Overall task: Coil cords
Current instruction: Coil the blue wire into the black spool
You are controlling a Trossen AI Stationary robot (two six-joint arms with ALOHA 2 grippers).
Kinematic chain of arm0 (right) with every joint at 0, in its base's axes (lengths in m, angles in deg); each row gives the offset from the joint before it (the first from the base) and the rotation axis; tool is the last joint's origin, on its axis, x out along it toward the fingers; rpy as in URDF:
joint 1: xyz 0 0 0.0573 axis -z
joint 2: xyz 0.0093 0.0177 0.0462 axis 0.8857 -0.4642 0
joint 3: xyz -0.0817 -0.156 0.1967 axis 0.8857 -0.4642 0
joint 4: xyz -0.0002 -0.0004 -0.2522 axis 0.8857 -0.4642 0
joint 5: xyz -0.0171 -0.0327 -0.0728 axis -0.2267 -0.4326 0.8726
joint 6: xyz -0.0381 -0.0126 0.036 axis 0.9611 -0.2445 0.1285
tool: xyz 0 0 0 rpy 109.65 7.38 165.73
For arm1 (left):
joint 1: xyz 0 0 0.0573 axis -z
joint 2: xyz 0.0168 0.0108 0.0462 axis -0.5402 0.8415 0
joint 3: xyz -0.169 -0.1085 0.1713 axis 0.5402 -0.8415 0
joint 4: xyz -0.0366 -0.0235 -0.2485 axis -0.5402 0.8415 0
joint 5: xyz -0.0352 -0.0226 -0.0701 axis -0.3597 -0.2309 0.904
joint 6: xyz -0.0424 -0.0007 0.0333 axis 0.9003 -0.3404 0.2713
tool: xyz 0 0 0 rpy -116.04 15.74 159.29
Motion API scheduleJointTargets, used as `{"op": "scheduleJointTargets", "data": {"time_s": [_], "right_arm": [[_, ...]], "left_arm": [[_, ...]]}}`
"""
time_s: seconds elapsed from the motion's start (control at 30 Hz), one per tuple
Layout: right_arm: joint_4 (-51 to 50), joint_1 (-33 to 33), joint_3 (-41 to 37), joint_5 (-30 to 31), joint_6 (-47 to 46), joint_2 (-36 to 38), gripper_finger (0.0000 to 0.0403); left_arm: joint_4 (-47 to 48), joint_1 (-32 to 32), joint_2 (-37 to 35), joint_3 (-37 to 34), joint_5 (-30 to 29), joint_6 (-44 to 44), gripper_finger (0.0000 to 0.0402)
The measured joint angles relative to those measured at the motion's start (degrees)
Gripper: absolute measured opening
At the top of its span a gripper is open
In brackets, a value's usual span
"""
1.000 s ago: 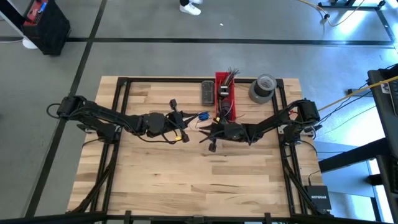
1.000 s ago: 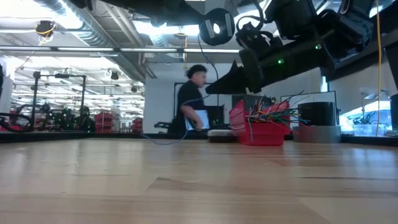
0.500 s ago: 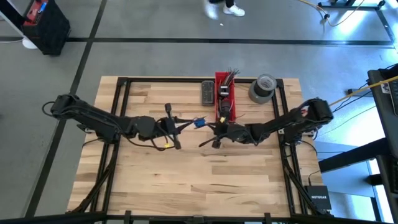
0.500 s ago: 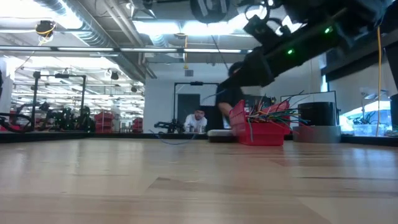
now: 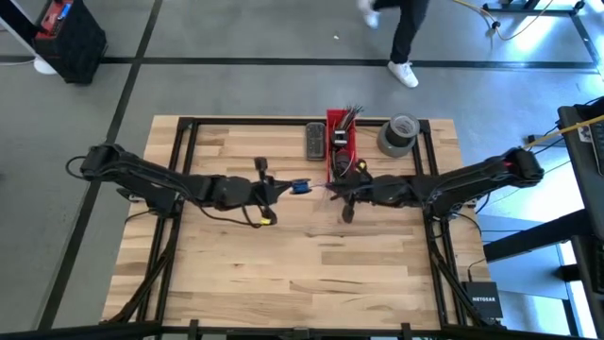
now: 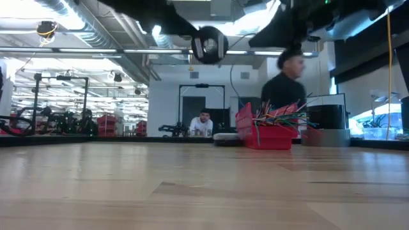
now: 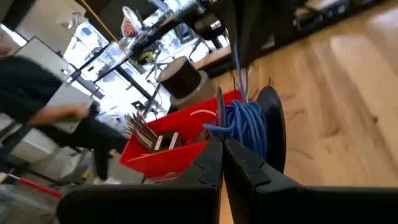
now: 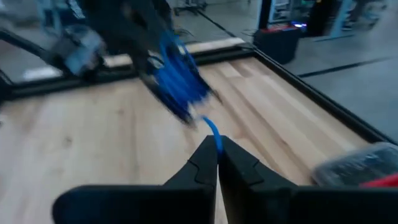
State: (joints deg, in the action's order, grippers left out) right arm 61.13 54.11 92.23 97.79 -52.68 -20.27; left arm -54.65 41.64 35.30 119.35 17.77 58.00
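Both arms meet over mid-worktop [image 5: 283, 255], held up off the wood.

Left claw [image 5: 283, 186]: closed on a small black spool wound with one blue cord [image 5: 301, 186], presumably to keep the loops from springing apart.

Right claw [image 5: 332, 187]: pinched shut on the same cord's free end [image 8: 213, 132], likely to draw it taut for the next wrap.

Behind them: one red bin [image 5: 342, 142] of short wire ends, two stacked tape rolls [image 5: 398, 133], one dark flat box [image 5: 314, 141]. Other cords discernible off to the right.
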Motion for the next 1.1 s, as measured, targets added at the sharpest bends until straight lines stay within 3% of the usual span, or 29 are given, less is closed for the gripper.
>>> {"op": "scheduleJointTargets", "data": {"time_s": [0.13,0.37,0.47,0.87,1.1], "right_arm": [[2.4,0.0,0.0,-2.9,-2.2,-0.4,0.0010],[14.4,0.0,0.0,-10.1,-5.9,-7.5,0.0010],[17.6,0.0,0.0,-12.4,-8.4,-10.5,0.0014],[28.4,0.0,1.0,-7.1,-4.0,-15.0,0.0016],[27.3,0.0,3.0,-7.5,-0.9,-20.4,0.0016]], "left_arm": [[-3.7,-1.3,3.7,0.0,0.1,-2.7,0.0001],[-11.7,-2.8,9.1,0.2,-0.1,-3.0,0.0001],[-11.9,-3.0,10.8,1.4,-3.3,-3.0,0.0001],[-12.9,-1.3,15.1,4.9,-3.4,-5.7,0.0001],[-14.5,-1.6,14.7,5.4,-3.5,3.0,0.0001]]}}
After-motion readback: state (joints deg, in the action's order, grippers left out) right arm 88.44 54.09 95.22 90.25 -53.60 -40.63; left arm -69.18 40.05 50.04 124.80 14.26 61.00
